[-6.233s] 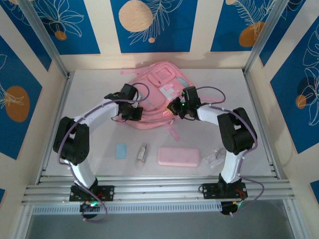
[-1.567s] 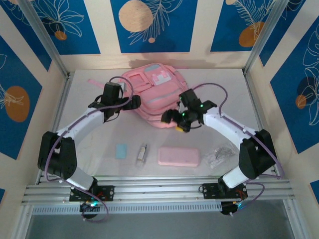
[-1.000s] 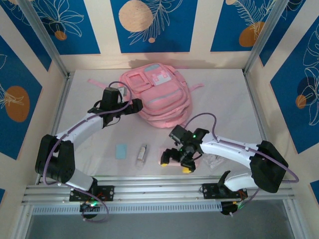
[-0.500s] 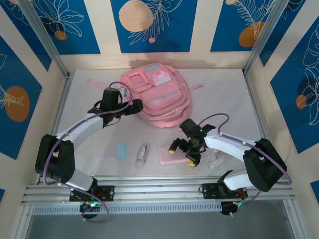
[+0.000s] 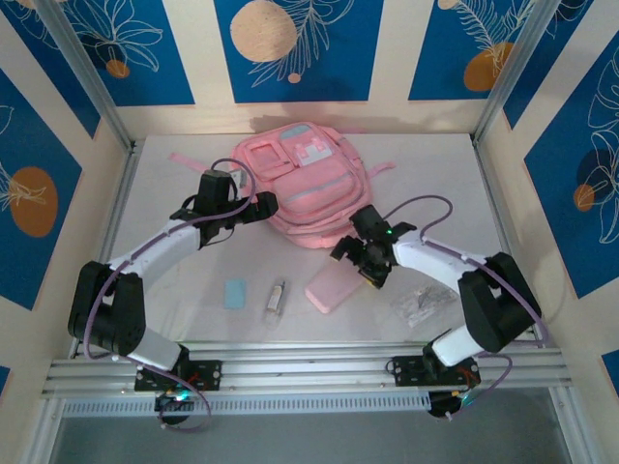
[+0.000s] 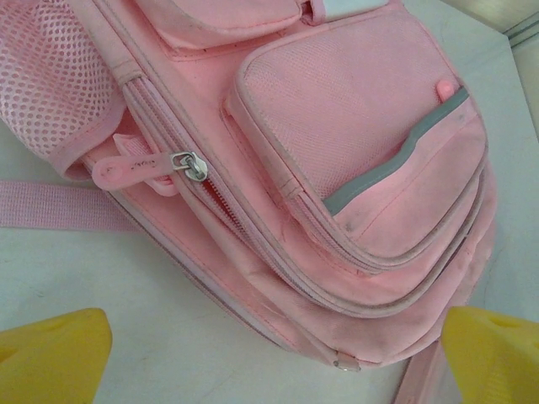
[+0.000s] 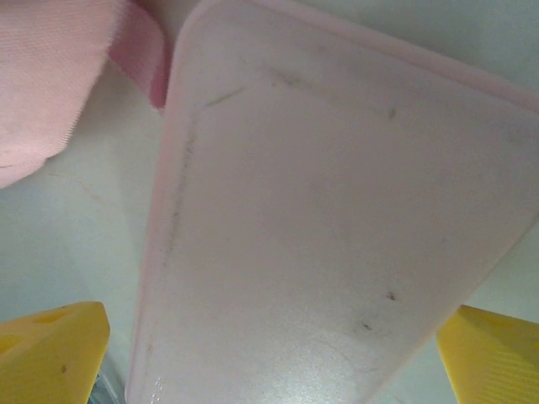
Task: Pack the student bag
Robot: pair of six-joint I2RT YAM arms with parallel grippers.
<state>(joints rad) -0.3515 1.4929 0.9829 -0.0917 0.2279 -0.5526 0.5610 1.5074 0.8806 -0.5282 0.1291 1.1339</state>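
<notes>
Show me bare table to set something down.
Widest bare patch: far right, between the student bag and the side rail. Smaller one left of the blue card. Near strip is crowded: small silver item, pencil case, plastic wrapper.

A flat pink pencil case (image 5: 329, 288) is lying slantwise on the white table (image 5: 435, 184), its face scuffed with dark marks. To its left a small pale stick-like thing (image 5: 278, 297) and a light blue square (image 5: 235, 293) are sitting side by side, not touching. A crumpled clear bundle (image 5: 423, 303) is resting to its right.
</notes>
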